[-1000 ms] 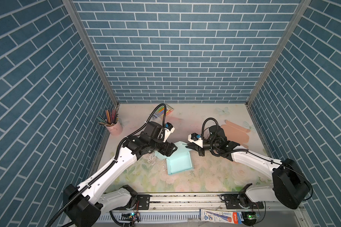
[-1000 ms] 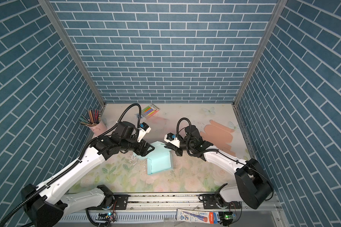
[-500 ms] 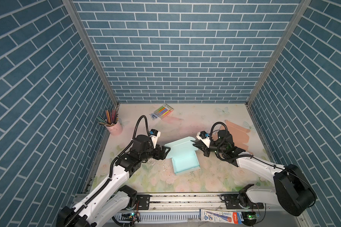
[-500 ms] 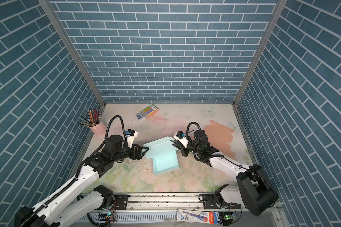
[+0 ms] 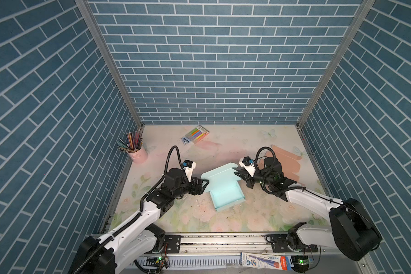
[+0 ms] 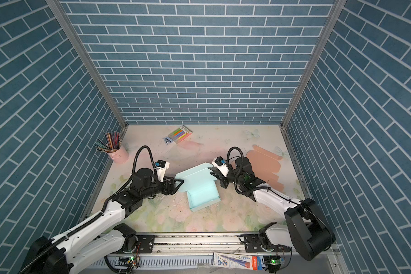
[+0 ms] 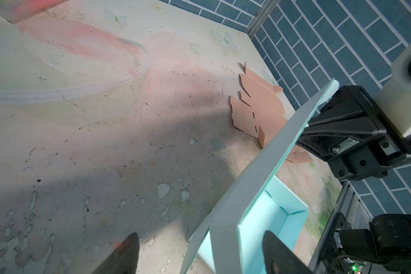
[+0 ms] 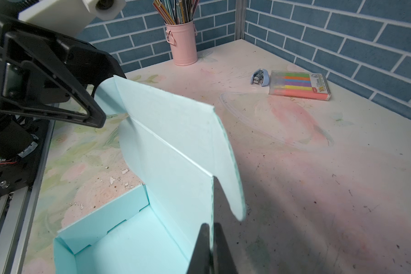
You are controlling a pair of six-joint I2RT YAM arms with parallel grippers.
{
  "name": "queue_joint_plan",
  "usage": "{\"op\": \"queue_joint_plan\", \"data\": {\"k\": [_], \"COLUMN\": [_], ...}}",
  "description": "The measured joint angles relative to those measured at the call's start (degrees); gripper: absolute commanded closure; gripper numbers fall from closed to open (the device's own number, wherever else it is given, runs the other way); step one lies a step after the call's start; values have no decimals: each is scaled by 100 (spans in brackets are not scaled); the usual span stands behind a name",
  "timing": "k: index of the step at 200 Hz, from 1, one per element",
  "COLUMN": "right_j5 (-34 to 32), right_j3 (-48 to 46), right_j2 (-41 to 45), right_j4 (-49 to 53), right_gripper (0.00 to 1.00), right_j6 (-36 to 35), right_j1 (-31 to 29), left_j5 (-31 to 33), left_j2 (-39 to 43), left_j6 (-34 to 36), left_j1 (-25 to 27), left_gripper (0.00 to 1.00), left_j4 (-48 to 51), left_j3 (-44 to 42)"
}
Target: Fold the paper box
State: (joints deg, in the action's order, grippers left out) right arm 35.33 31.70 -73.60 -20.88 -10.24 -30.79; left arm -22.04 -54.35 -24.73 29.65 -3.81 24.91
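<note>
Scuffed floral tabletop [image 5: 259, 220] | matte teal paper box [image 5: 227, 199] | creased lid [image 5: 219, 174] raised

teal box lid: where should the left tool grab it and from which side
Grip the raised lid by its free edge toward the left arm, at the rounded ear flap, coming from that side with jaws straddling the thin sheet. The right tool is shut on the opposite edge; the open left tool faces this one.
</note>
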Motion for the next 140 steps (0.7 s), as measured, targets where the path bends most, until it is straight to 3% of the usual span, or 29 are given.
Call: {"op": "queue_joint_plan", "data": {"k": [97,140], "right_j5": [39,35], "right_j3": [2,0], "right_j2": [15,35], "right_j4": [9,28], "right_gripper": [94,94], "right_j6": [103,105], "right_j1": [7,7], "left_j5": [660,977], "left_j2": [-170,-160], "left_j6": [83,101], "left_j1": [566,693], "left_gripper": [74,83], "left_j4": [42,243], "left_j3": [-11,-11]}}
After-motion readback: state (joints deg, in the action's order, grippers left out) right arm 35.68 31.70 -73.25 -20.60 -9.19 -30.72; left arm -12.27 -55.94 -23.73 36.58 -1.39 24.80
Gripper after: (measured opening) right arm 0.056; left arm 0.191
